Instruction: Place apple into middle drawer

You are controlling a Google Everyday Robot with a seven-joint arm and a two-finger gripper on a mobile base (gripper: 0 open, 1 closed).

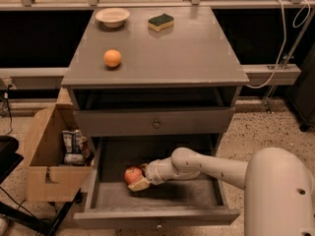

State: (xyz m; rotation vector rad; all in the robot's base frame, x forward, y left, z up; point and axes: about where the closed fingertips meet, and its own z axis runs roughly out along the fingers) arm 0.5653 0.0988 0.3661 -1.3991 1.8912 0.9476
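Observation:
The middle drawer [157, 216] is pulled open, showing its dark floor. The red apple [132, 174] with a yellowish patch lies on that floor at the left. My gripper [137, 177] reaches into the drawer from the right on a white arm [206, 166]. Its cream fingers [140, 184] sit around the apple, one below it and one behind it.
The upper knobbed drawer [155, 122] is shut. On the cabinet top are an orange [112, 58], a white bowl [112, 16] and a green-and-yellow sponge [161, 21]. A cardboard box [42, 154] with packets stands on the floor to the left.

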